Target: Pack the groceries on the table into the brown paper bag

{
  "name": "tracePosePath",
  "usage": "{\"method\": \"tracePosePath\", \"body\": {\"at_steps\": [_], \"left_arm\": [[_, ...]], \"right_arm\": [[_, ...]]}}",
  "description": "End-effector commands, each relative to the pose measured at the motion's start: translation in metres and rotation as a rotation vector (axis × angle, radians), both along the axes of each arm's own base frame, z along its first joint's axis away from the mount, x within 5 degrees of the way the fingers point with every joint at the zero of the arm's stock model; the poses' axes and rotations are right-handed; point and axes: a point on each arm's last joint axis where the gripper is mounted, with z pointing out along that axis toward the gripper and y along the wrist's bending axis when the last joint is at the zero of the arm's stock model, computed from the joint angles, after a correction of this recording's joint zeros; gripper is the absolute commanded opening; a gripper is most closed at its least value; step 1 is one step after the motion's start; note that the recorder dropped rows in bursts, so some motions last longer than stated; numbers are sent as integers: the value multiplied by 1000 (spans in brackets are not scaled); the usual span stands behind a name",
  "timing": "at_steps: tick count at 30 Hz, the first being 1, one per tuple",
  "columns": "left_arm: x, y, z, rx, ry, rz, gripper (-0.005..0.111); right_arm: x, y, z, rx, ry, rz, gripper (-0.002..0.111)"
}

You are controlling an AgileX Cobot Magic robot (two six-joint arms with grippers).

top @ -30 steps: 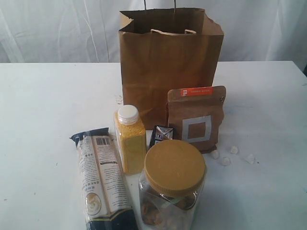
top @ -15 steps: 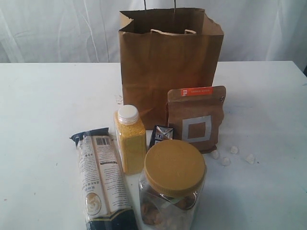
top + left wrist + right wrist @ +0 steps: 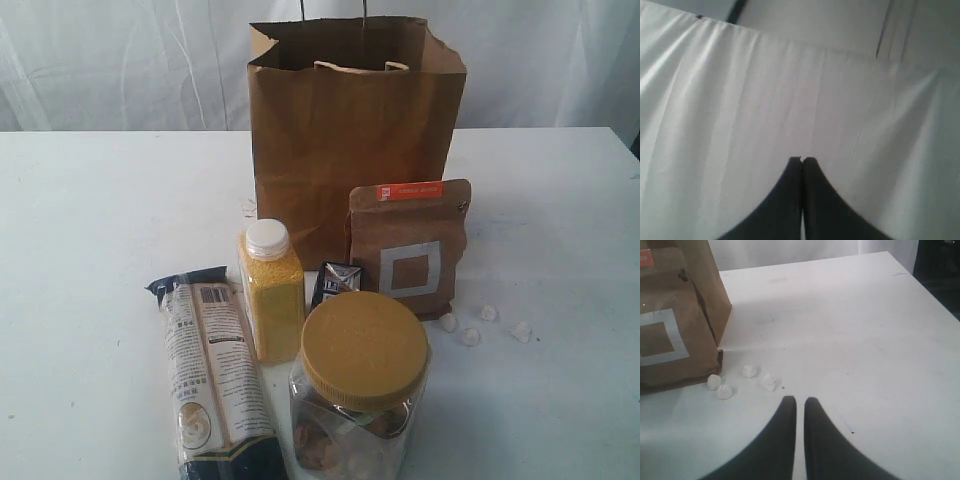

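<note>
The brown paper bag (image 3: 355,130) stands upright and open at the back of the white table (image 3: 90,230). In front of it are the groceries: a brown pouch with an orange label (image 3: 410,250), a yellow-grain bottle with a white cap (image 3: 271,295), a yellow-lidded clear jar (image 3: 360,385) and a long cream-black packet (image 3: 212,375) lying flat. A small dark package (image 3: 335,278) is half hidden behind the jar. No gripper shows in the exterior view. My left gripper (image 3: 802,159) is shut and empty, facing white cloth. My right gripper (image 3: 799,400) is shut and empty, low over the table near the pouch (image 3: 670,335) and bag (image 3: 710,285).
Several small white lumps (image 3: 470,335) lie on the table right of the pouch, just ahead of my right fingertips (image 3: 750,371). A white curtain hangs behind the table. The table's right edge (image 3: 925,290) drops to a dark area.
</note>
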Motion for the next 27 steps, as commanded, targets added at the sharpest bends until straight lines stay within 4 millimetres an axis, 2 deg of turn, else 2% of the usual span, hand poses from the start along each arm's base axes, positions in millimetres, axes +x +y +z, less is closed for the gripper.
{"method": "tracePosePath", "body": {"at_steps": [1,2,4,7,8,9,12,15,18,19,23,24,26,27], "left_arm": [[94,-2,-20,499,525,105,0],[125,0,-41,517,661,71,0],[162,1,-76,449,833,-1,0],[174,2,-94,201,915,-72,0],[175,1,-96,156,927,-89,0],[177,0,-98,183,930,-100,0],[179,-8,-94,403,869,-148,0],[184,-9,-80,349,884,-175,0],[205,9,-53,436,966,20,0],[209,10,-54,374,974,19,0],[232,11,-83,454,1086,-7,0],[235,11,-85,492,1095,-6,0],[242,15,-97,675,1142,37,0],[244,23,-116,731,1227,101,0]], "right_arm": [[0,0,-1,-2,0,2,6],[0,0,-1,-2,0,2,6],[0,0,-1,0,0,1,6],[0,0,-1,0,0,1,6],[0,0,-1,0,0,1,6],[0,0,-1,0,0,1,6],[0,0,-1,0,0,1,6],[0,0,-1,0,0,1,6],[0,0,-1,0,0,1,6],[0,0,-1,0,0,1,6],[0,0,-1,0,0,1,6],[0,0,-1,0,0,1,6],[0,0,-1,0,0,1,6],[0,0,-1,0,0,1,6]]}}
